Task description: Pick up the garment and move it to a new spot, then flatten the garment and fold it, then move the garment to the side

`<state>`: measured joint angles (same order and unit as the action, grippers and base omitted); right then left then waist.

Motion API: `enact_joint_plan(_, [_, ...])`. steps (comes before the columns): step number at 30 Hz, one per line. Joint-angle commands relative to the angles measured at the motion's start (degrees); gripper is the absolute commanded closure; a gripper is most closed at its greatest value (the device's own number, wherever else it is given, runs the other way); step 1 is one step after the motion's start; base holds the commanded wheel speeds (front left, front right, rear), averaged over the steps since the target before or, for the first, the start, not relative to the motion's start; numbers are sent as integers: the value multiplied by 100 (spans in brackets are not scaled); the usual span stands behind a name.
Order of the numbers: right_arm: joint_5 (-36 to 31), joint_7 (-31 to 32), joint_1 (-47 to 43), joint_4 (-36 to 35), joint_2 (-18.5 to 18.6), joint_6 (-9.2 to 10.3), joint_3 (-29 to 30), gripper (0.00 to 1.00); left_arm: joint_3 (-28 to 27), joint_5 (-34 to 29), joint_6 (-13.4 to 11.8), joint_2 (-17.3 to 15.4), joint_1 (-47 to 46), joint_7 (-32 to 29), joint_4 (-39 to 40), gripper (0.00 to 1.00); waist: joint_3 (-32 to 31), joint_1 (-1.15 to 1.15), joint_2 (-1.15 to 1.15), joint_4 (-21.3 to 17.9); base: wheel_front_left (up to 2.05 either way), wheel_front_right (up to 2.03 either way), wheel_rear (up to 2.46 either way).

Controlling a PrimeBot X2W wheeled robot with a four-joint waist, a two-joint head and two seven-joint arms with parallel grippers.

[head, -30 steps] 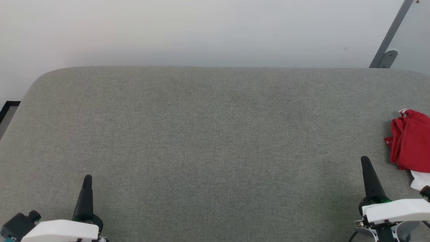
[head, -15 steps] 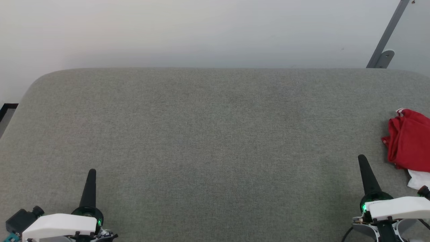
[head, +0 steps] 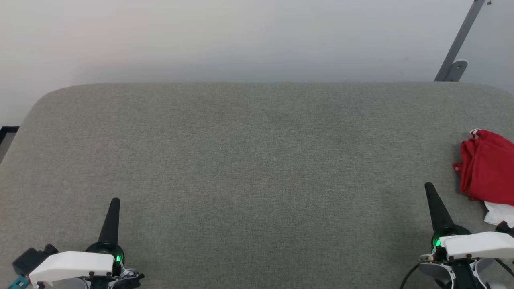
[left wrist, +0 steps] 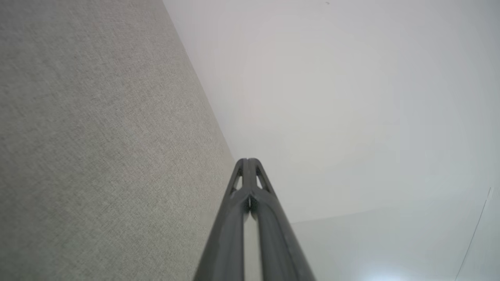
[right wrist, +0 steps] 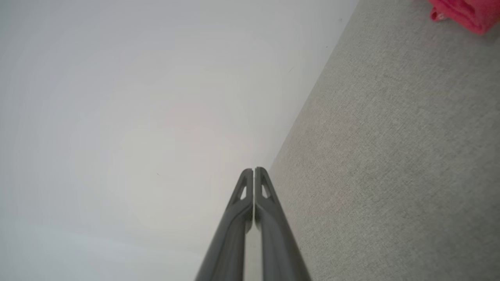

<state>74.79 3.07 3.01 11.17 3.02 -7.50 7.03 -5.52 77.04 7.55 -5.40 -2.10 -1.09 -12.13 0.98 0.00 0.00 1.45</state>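
In the head view, we saw a wide gray fabric surface [head: 257, 160] below a pale wall [head: 241, 36]. The garment [head: 486, 168], crumpled red cloth with some white at its near end, lay at the surface's right edge, partly cut off by the frame. Our left gripper [head: 115, 202] sat at lower left. Our right gripper [head: 429, 187] sat at lower right, near the garment but not touching it.

In the left wrist view, the left fingers were pressed together, holding nothing.

In the right wrist view, the right fingers were likewise closed and empty, and the red cloth showed at the top right corner.
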Motion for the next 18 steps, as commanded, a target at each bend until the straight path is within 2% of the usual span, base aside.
enact_joint_plan(1, [114,32,117,-22,-2,1,-15,100,-20,98,-8,-6,-126,-57,21,100,-2,0,0,-3,0,0,0])
enact_joint_plan(18, [857,185,224,121,-7,1,-31,100,-45,780,-9,96,-276,-261,-80,100,-33,0,0,-60,0,0,0])
